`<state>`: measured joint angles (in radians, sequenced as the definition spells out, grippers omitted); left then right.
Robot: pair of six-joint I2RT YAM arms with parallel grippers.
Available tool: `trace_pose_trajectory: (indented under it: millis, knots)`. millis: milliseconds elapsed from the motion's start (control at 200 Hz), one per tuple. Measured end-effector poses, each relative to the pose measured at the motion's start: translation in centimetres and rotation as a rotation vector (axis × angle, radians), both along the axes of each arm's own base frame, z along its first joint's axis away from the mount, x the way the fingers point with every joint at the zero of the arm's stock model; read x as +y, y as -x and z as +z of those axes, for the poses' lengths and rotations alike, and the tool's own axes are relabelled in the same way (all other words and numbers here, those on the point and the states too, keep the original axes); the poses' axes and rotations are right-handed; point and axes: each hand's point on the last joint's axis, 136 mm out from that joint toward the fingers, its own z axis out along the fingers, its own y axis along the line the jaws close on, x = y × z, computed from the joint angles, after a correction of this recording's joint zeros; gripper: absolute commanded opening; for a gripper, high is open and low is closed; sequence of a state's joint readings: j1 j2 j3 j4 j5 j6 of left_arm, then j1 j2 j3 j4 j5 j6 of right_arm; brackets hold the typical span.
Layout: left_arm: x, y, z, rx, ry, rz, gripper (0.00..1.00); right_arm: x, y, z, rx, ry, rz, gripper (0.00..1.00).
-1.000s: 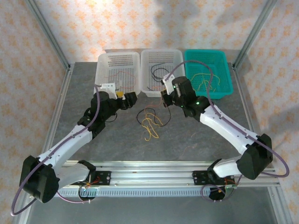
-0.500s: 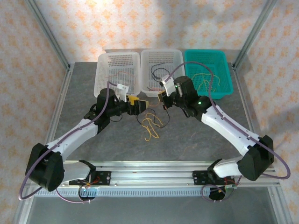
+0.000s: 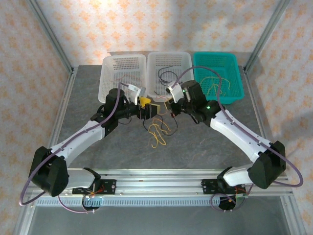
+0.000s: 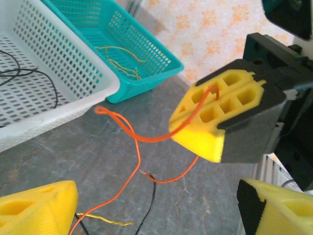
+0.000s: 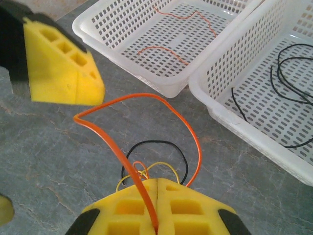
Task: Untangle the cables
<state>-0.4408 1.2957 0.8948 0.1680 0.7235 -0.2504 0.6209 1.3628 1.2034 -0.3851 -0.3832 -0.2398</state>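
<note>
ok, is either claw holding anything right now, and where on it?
The right claw is shut on the orange cable, pinched partway along its length, with a loop arching out past the pads. The left claw is open and holds nothing.

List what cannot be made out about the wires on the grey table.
- Top external view: the pile of thin yellow, black and orange wires is too small to tell which strand crosses which.
- Right wrist view: the shut, yellow-padded right gripper hides where the black wire loop runs on.
- Left wrist view: the thin orange wire and a black strand are cut off by the bottom edge inside the open left gripper.
</note>
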Motion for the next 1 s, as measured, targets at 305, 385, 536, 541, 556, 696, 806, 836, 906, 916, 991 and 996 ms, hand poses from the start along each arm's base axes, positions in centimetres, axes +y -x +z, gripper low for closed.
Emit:
trace_pose_trajectory:
  millis: [305, 385, 536, 541, 556, 696, 806, 836, 906, 916, 991, 996]
  knots:
    - [-2.0, -1.6, 1.4, -0.062, -0.060, -0.049, 0.84, 0.4, 0.3, -0.3, 0.028, -0.001, 0.023, 0.00]
    - [-2.5, -1.5, 1.8, -0.074, -0.076, -0.065, 0.76, 0.2, 0.1, -0.3, 0.030, 0.000, 0.016, 0.00]
    - [-3.4, -0.9, 2.4, -0.099, -0.087, -0.098, 0.49, 0.0, 0.0, -0.3, 0.026, 0.004, 0.006, 0.00]
    - [-3.4, -0.9, 2.4, -0.101, -0.088, -0.099, 0.48, 0.0, 0.0, -0.3, 0.025, 0.004, 0.005, 0.00]
    - [-3.5, -0.8, 2.4, -0.094, -0.085, -0.099, 0.45, 0.0, 0.0, -0.3, 0.025, 0.004, 0.004, 0.00]
    - [-3.8, -0.4, 2.4, -0.096, -0.084, -0.109, 0.22, -0.2, -0.2, -0.3, 0.022, 0.009, -0.007, 0.00]
    - [-3.3, -0.6, 2.2, -0.092, -0.094, -0.076, 0.09, -0.2, -0.1, 0.0, 0.017, 0.003, -0.004, 0.00]
    - [-3.2, -0.7, 2.2, -0.089, -0.094, -0.062, 0.06, -0.2, 0.0, 0.2, 0.012, 0.000, -0.004, 0.00]
    - [-2.9, -1.0, 2.2, -0.086, -0.096, -0.038, 0.00, -0.2, 0.0, 0.6, 0.002, -0.011, -0.006, 0.00]
    - [-2.8, -1.0, 2.2, -0.082, -0.095, -0.033, 0.00, -0.2, 0.0, 0.7, 0.000, -0.012, -0.006, 0.00]
    - [-2.6, -1.2, 2.3, -0.081, -0.094, -0.015, 0.00, -0.1, -0.2, 1.1, -0.011, -0.023, -0.008, 0.01]
    - [-2.6, -1.2, 2.3, -0.081, -0.094, -0.013, 0.00, -0.1, -0.2, 1.1, -0.011, -0.023, -0.009, 0.01]
